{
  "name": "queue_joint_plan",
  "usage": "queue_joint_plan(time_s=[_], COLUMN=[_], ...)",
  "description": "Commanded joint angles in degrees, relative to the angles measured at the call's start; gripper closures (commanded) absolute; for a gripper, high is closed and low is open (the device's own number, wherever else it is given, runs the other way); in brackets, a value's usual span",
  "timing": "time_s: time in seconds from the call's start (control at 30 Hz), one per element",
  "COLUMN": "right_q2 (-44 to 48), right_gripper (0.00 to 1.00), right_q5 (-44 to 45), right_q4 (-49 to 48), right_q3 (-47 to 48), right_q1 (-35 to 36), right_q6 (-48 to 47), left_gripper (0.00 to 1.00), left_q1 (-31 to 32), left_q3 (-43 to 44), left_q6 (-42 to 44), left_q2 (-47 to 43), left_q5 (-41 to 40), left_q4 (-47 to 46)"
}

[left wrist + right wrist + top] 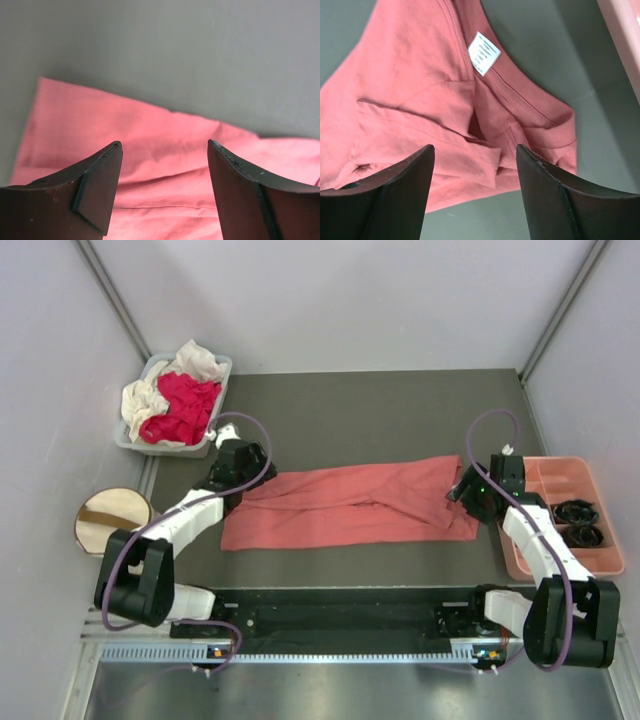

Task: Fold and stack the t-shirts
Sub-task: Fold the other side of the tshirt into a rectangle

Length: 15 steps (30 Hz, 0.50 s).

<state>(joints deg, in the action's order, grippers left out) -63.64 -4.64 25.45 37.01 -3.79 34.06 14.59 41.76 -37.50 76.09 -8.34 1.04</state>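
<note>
Far left: grey plastic bin (160, 447) holds bunched magenta-red t-shirt (183, 405) and cream-white t-shirt (145, 395) | left gripper (164, 145) wide, empty, over left end of large salmon-pink t-shirt (350, 505) stretched across mid-table | right gripper (475, 147) wide, empty, over collar end | right: salmon-pink plastic tray (560, 485) holds small black objects (582, 522)

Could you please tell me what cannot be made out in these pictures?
- Right wrist view: print on the neck label, too small to read.
- Top view: black items in the tray, too small to identify.
- Top view: bin contents beneath the piled shirts, covered.
</note>
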Motion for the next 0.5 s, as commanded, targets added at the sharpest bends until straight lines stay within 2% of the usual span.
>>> queue_joint_plan(time_s=[0.0, 0.13, 0.47], right_q2=[1.50, 1.32, 0.09], right_gripper=[0.33, 0.34, 0.34], right_q5=[-0.63, -0.72, -1.68], right_q4=[-1.72, -2.25, -3.48], right_q3=[-0.80, -1.15, -1.42], right_q1=[-0.78, -0.78, -0.78], right_q6=[-0.40, -0.31, -0.14], left_gripper=[0.27, 0.27, 0.27], left_q1=[2.37, 4.39, 4.66], left_q3=[1.22, -1.49, -6.86], left_q6=[0.23, 0.05, 0.67], left_q2=[2.21, 1.34, -0.24], left_q5=[0.34, -1.59, -4.67], left_q4=[-3.85, -3.50, -1.30])
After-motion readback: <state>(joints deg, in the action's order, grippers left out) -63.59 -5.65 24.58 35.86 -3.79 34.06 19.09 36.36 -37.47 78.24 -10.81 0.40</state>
